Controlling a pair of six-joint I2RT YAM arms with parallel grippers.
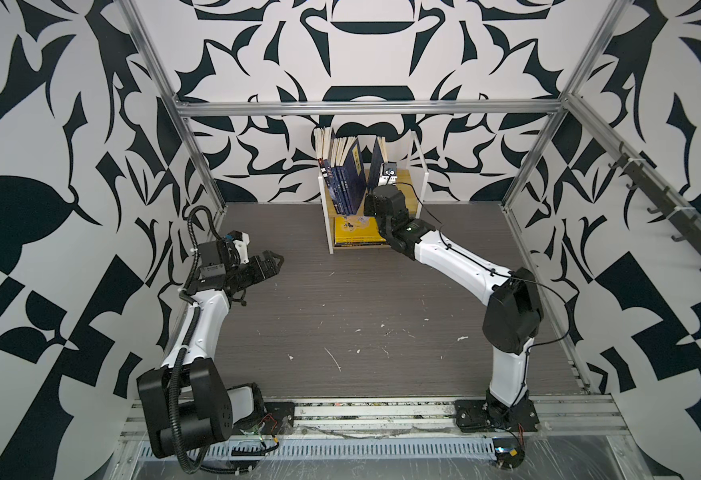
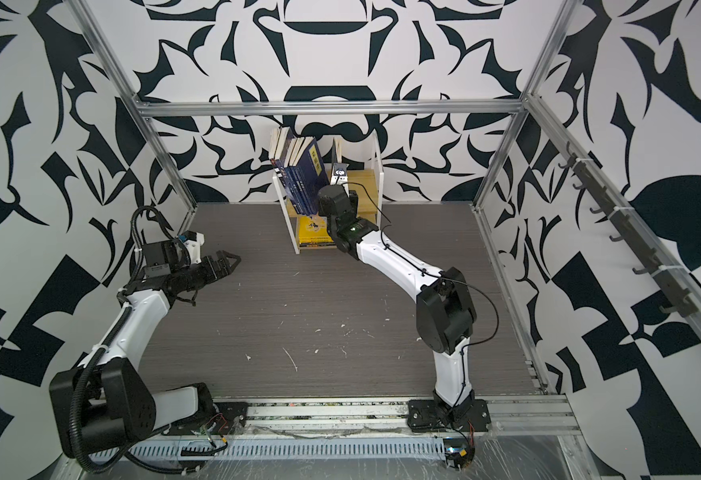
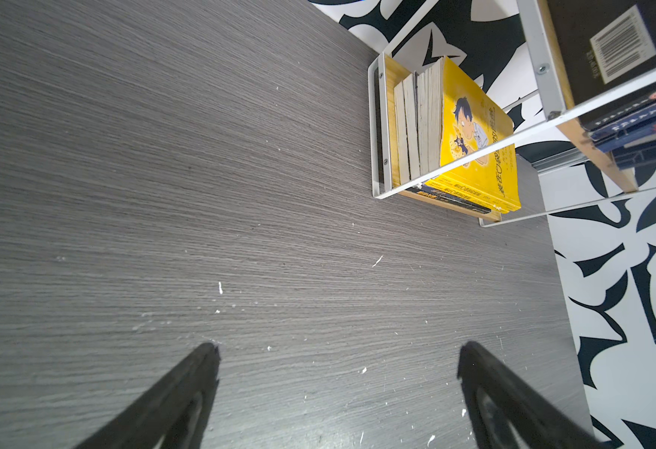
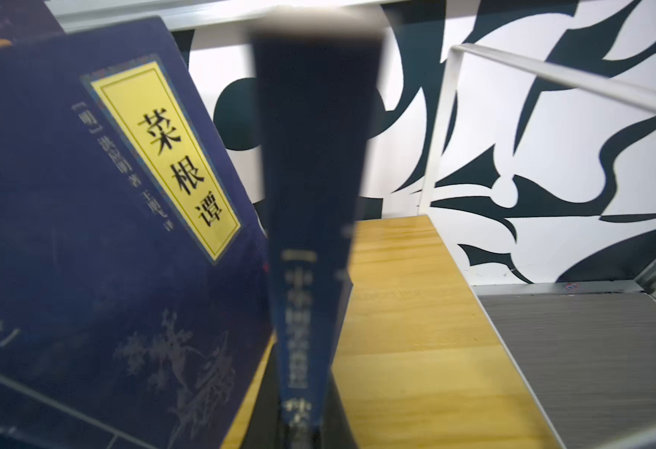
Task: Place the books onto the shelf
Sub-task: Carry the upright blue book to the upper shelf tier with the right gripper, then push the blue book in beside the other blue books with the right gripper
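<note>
The task looks close to finished. In both top views the grey table (image 1: 340,311) carries no loose book, only white flecks, and every book in sight is on the shelf (image 1: 411,195) or in a gripper. The shelf stands at the table's 12 o'clock edge against the patterned wall. Its upper board holds a row of navy books (image 1: 346,174) packed toward the 9 o'clock end. They lean toward 9 o'clock, and the outermost one shows a yellow title label (image 4: 170,155). The 3 o'clock half of that board is bare wood. The lower tier holds a flat stack with a yellow cartoon book (image 3: 470,128) on top and several more beneath it, their page edges facing the left arm. One more navy book (image 1: 377,160) stands nearly upright over the middle of the upper board, just beside the leaning row with a gap between them. The right gripper (image 4: 301,423) is clamped on it, spine toward the wrist camera. Whether its bottom edge touches the board cannot be told. The left gripper (image 3: 338,350) hovers over bare table at about 9 o'clock, well apart from the shelf, its jaws spread wide and holding nothing. What seems left is to seat this book against the row and let go of it.
</note>
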